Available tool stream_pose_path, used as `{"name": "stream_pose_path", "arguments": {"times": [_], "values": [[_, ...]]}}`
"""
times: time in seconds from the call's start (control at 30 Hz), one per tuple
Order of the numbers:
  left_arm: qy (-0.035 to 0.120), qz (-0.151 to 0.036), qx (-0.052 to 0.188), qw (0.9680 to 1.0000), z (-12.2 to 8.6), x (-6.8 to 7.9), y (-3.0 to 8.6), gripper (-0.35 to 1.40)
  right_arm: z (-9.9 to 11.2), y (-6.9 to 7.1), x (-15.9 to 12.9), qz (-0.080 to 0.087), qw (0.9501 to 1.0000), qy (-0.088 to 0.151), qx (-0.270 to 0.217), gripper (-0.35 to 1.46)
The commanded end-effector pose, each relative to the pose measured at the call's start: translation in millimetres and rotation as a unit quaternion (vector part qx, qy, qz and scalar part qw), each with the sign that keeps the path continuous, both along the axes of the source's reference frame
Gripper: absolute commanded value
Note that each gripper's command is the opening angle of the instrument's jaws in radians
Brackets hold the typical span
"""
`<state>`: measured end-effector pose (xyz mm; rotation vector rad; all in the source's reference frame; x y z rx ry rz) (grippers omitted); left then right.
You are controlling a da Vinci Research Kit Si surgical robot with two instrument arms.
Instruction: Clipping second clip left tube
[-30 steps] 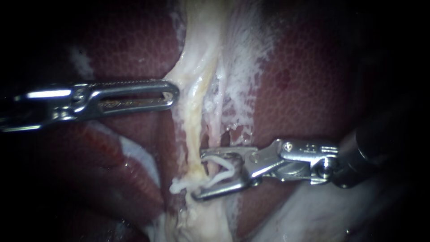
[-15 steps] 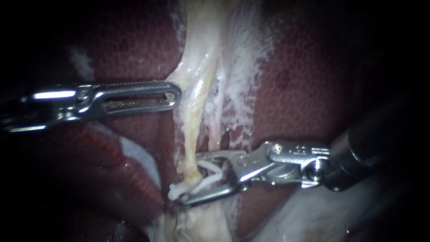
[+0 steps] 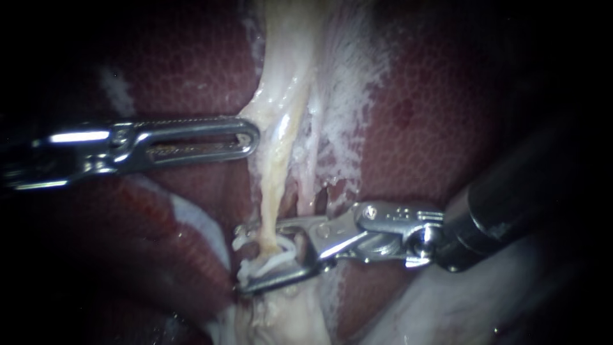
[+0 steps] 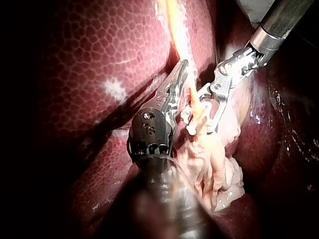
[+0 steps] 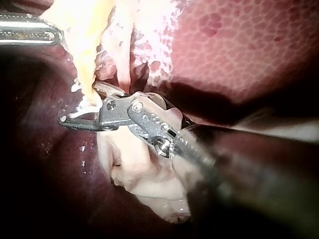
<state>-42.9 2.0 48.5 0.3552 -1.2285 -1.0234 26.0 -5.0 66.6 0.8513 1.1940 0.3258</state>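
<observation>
Nearest, jaws of right instrument [image 3: 240, 259] part-open astride left tube [image 3: 274, 188], low on it, cradling white clip [image 3: 271, 262] that touches both; farther up same tube, left instrument [image 3: 252, 135] with slotted jaws closed together, tip against it; beyond, mottled dark-red liver [image 3: 440, 108].

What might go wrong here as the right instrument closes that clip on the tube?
1. The right instrument holds the clip open astride the tube, and pale tissue is bunched just below. Closing may catch some of that tissue as well.
2. The left instrument rests against the tube higher up. A tug there might slide the tube out of the clip before it shuts.
</observation>
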Motion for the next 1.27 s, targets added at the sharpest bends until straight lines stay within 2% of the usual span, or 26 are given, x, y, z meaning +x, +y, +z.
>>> {"name": "stream_pose_path", "arguments": {"times": [0.03, 0.13, 0.23, 0.27, 0.37, 0.43, 0.5, 1.27], "values": [[0.000, 0.000, 0.000, 1.0000, 0.0, 0.0, 0.0, -0.35, 0.0, 0.0, 0.0, 0.000, 1.0000, -0.002, 0.004, 0.53], [0.000, 0.000, 0.000, 1.0000, 0.0, 0.0, 0.0, -0.35, 0.1, -0.1, 0.0, 0.001, 0.9998, -0.008, 0.017, 0.50], [0.000, 0.000, 0.000, 1.0000, 0.1, 0.0, 0.0, -0.35, 0.4, -0.3, 0.0, -0.001, 0.9990, -0.026, 0.035, 0.40], [0.000, 0.000, 0.000, 1.0000, 0.1, 0.0, 0.0, -0.35, 0.6, -0.3, -0.1, -0.004, 0.9987, -0.033, 0.039, 0.33], [0.000, 0.000, 0.000, 1.0000, 0.1, 0.0, -0.1, -0.35, 1.0, 0.0, -0.3, -0.009, 0.9966, -0.057, 0.059, -0.06], [0.000, 0.000, 0.000, 1.0000, 0.1, 0.0, -0.1, -0.35, 1.3, 0.2, -0.6, -0.006, 0.9961, -0.060, 0.064, -0.30], [0.000, 0.000, 0.000, 1.0000, 0.1, 0.0, -0.1, -0.35, 1.5, 0.4, -0.6, -0.004, 0.9959, -0.062, 0.066, -0.35], [0.000, 0.000, -0.001, 1.0000, 0.5, -0.1, -0.1, -0.35, 1.7, 0.2, -0.5, -0.001, 0.9949, -0.068, 0.075, -0.35]]}}
